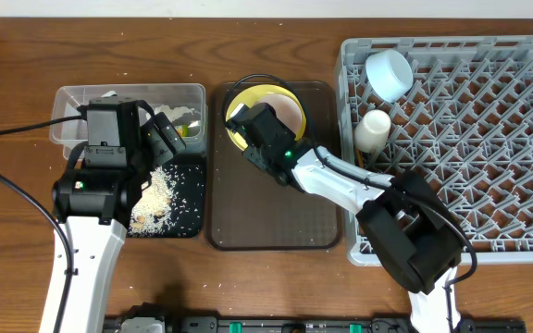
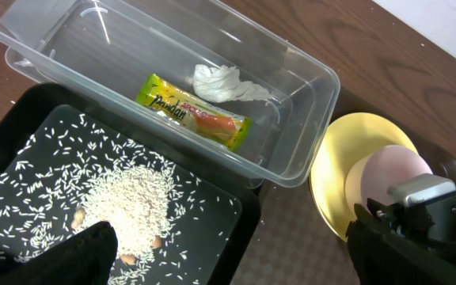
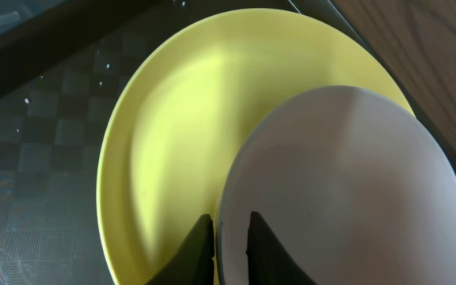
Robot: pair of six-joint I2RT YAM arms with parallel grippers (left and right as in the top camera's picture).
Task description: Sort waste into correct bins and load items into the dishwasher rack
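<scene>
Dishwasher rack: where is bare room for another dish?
Centre and right of the dishwasher rack are bare, right of the light blue bowl and white cup. Its left side is crowded by them and the right arm.

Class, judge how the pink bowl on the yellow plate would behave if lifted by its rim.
The bowl looks rigid, so it should keep its shape. Its smooth surface may slip between the right fingers. Held at one edge, it will probably tilt.

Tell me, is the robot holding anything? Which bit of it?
Not yet. The right gripper is closing on the pale pink bowl's rim, as the bowl sits on the yellow plate. The left gripper is open and holds nothing.
</scene>
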